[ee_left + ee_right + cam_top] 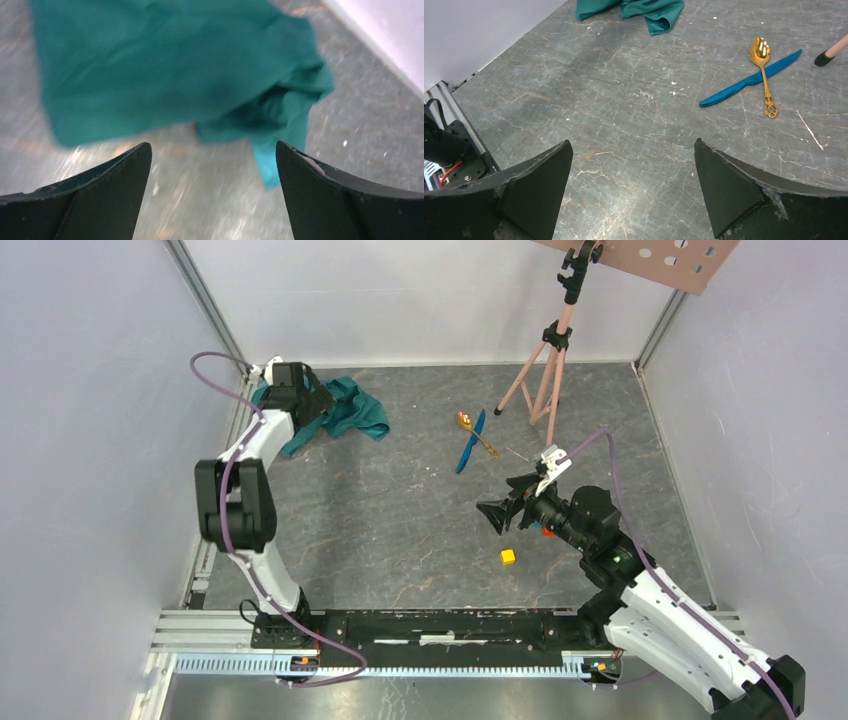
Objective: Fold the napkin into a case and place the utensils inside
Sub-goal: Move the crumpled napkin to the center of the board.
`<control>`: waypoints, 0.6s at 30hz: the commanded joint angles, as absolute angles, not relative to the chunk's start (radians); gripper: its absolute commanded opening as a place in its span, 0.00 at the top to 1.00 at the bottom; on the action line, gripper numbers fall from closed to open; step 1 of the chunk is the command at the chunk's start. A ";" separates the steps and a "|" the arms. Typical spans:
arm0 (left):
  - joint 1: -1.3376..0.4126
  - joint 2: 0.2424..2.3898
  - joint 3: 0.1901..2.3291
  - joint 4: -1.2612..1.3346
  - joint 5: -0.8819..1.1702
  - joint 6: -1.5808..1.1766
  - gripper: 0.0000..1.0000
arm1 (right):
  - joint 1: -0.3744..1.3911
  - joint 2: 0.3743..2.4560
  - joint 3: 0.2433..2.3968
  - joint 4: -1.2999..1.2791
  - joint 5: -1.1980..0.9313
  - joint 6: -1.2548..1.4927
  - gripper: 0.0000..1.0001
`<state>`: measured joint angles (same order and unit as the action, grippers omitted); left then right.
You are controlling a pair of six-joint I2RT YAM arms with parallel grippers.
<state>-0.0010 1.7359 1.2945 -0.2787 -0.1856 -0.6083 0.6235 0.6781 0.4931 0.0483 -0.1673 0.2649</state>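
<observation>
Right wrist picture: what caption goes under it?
Open right gripper hovers over the table; gold spoon crosses blue knife, crumpled napkin beyond.

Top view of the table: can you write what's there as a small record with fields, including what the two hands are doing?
napkin: teal cloth, crumpled, unfolded, far left corner of the table
spoon: gold, lying across the knife, toward the back
knife: blue, touching the spoon
left hand: open, empty, at the napkin's edge
right hand: open, empty, over bare table, apart from spoon and knife
yellow cube: loose, near the right hand
tripod: pink legs, at the back
</observation>
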 commanded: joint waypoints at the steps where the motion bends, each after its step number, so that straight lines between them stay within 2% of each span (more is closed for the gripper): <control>1: -0.003 1.953 1.560 -0.158 -0.125 -0.473 0.00 | 0.627 0.650 0.511 0.037 -0.192 0.279 0.02; 7: -0.003 2.142 1.787 -0.300 -0.095 -0.303 0.01 | 0.626 0.616 0.510 0.002 -0.153 0.266 0.02; 8: -0.002 2.162 1.814 -0.339 -0.081 -0.300 0.08 | 0.627 0.615 0.502 0.009 -0.144 0.263 0.02; 10: -0.003 2.189 1.844 -0.405 -0.057 -0.302 0.34 | 0.626 0.622 0.487 0.026 -0.137 0.260 0.02; 12: -0.003 2.196 1.846 -0.455 -0.051 -0.323 0.70 | 0.627 0.647 0.485 0.037 -0.139 0.259 0.02; 13: -0.003 2.191 1.841 -0.481 -0.051 -0.348 0.85 | 0.627 0.667 0.489 0.037 -0.146 0.259 0.02; 16: -0.006 2.121 1.771 -0.539 -0.007 -0.428 0.97 | 0.627 0.728 0.503 0.048 -0.174 0.249 0.02; 18: -0.025 2.021 1.661 -0.536 0.017 -0.473 0.98 | 0.627 0.775 0.509 0.066 -0.196 0.244 0.02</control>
